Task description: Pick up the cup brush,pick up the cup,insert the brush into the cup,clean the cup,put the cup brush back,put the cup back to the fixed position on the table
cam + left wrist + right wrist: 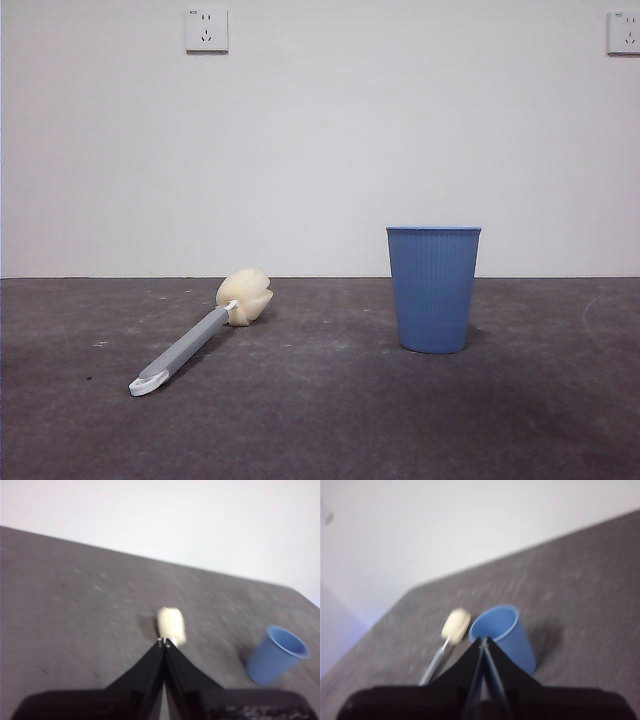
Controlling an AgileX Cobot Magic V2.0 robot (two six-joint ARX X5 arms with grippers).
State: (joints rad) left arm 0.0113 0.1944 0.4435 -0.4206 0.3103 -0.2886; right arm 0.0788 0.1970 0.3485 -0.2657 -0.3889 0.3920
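The cup brush [195,335] lies flat on the table [320,420] at the left, its cream sponge head [245,296] toward the wall and its white looped tip [148,383] toward the camera. The blue ribbed cup [433,288] stands upright to the right of it. Neither arm shows in the front view. My left gripper [164,642] is shut and empty, high above the table, with the sponge head [171,625] just beyond its tips and the cup [276,655] off to the side. My right gripper [483,641] is shut and empty, with the cup [502,635] just beyond its tips and the brush [449,637] beside the cup.
A white wall stands behind the table, with a socket [206,30] at the upper left and another [623,32] at the upper right. Bare dark grey table lies around and in front of both objects.
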